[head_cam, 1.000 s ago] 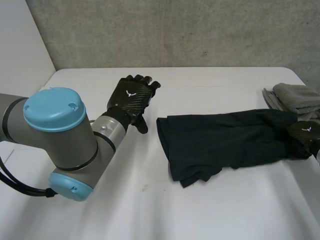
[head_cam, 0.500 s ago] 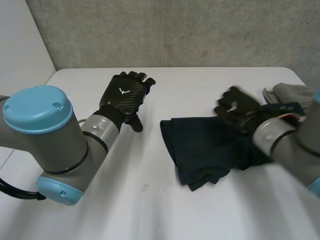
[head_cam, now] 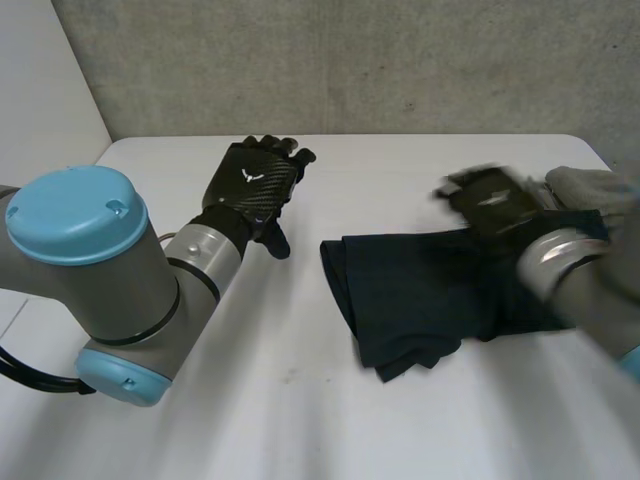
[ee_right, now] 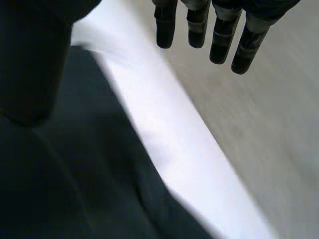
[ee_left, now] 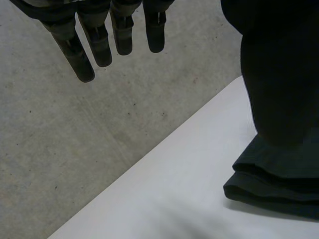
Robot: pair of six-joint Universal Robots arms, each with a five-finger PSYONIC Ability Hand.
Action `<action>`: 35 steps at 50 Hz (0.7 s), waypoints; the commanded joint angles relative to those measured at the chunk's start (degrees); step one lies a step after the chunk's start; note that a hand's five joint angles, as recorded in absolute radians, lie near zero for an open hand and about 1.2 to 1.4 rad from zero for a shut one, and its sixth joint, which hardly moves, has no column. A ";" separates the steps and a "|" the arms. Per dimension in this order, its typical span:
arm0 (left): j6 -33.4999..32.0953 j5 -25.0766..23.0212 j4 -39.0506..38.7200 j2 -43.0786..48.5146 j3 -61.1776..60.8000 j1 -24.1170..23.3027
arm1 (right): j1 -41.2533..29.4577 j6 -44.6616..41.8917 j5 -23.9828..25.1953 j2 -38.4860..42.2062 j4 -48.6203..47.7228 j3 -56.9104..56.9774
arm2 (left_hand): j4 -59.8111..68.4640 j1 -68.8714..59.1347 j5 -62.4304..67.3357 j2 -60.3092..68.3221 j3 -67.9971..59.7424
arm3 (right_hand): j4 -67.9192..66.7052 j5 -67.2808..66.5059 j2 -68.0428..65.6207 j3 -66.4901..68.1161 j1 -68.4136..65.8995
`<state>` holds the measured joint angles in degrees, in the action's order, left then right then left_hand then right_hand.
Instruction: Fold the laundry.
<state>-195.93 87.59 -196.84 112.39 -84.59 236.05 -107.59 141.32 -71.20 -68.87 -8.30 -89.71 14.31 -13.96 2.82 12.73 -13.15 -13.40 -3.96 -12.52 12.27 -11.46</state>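
My left hand is over the bare white surface, well apart from the dark garment. My left fingers are straight and slightly spread, with nothing between them and the thumb. They point toward the concrete wall beyond the far edge of the surface.

My right hand is over the far edge of the dark garment, toward my right side. My right fingers are straight too, slightly spread, and reach out past the cloth's edge over the surface. They hold nothing, and I cannot tell whether the palm touches the cloth.

The dark garment lies between my 2 hands, right of the middle of the surface. It is folded into a long band, with layered edges at the end nearer my left hand. A grey cloth lies just beside its other end, near the far right corner.
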 commanded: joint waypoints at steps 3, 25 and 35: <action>0.11 -0.14 0.05 0.73 -0.66 -0.15 | 26.72 20.86 6.77 -2.14 -0.05 -7.14 | -3.42 3.07 -1.93 -1.84 2.26 | -2.73 -2.17 -3.61 3.86 -4.67; 0.19 -0.14 -0.04 2.49 -0.66 -0.15 | 34.38 4.41 11.61 7.35 -4.97 -8.90 | -3.42 3.07 -1.93 -1.84 2.26 | -20.07 -19.51 -20.95 21.19 -22.01; 0.20 -0.23 0.05 2.40 -0.66 -0.06 | 34.11 4.84 13.99 8.49 -7.52 -8.29 | -3.42 3.07 -1.93 -1.84 2.26 | -27.63 -27.06 -28.51 28.75 -29.57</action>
<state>-195.74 87.38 -196.87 114.83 -85.25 235.97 -73.16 146.03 -58.66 -60.90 -14.37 -98.39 14.31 -13.96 2.83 12.69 -13.15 -31.00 -19.83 -31.39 31.12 -26.33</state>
